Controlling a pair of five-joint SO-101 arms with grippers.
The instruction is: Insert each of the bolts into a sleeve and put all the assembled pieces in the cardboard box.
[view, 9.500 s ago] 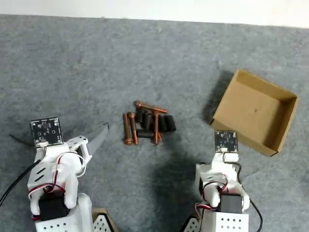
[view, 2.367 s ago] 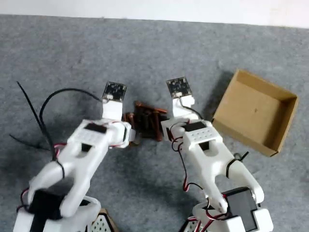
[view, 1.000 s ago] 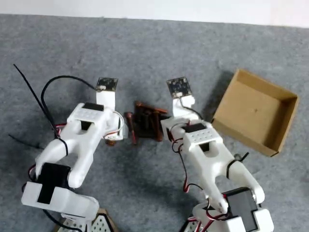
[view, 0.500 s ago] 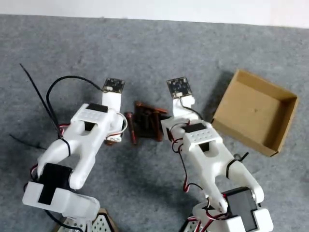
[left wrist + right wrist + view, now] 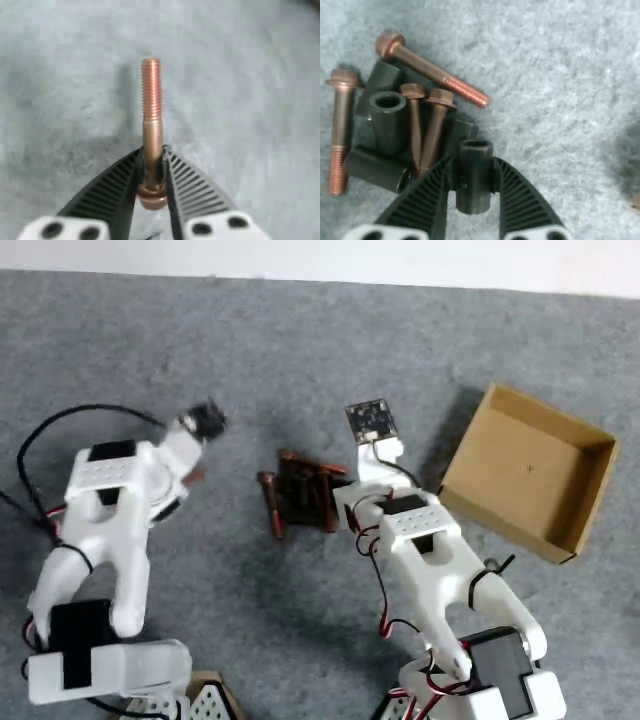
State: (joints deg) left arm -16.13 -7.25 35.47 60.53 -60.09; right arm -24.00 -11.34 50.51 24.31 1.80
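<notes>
**Left gripper** (image 5: 152, 152): closed on one copper bolt (image 5: 151, 110). The ribbed fingers clamp the plain shank just above the flanged head. The threaded end projects forward over the grey mat (image 5: 260, 75). Seen from above, the left arm (image 5: 108, 502) stands well to the left of the pile.

**Right gripper** (image 5: 474, 164): closed on one black sleeve (image 5: 474, 175), with one finger on each side of it. The sleeve's open bore faces away from the wrist. The sleeve sits at the near edge of the pile; whether it is lifted off the mat cannot be told.

**Pile** (image 5: 305, 495): lies mid-mat, just ahead of the right arm (image 5: 420, 540). It holds four loose bolts (image 5: 432, 75) and several loose sleeves (image 5: 387, 120), touching and partly overlapping one another. One of these bolts lies alone on the pile's left edge.

**Cardboard box** (image 5: 530, 465): open side up, to the right of the right arm and well apart from the pile.

**Change noted:**
1. Half a second ago the left arm's wrist was just beside the pile's left edge. It has since swung out to the left, taking the bolt with it.
2. At the earliest frame two bolts lay side by side on that left edge. One lies there now.
3. The right arm holds the same posture over the pile as 2.4 seconds ago.
4. The cardboard box has not shifted.
</notes>
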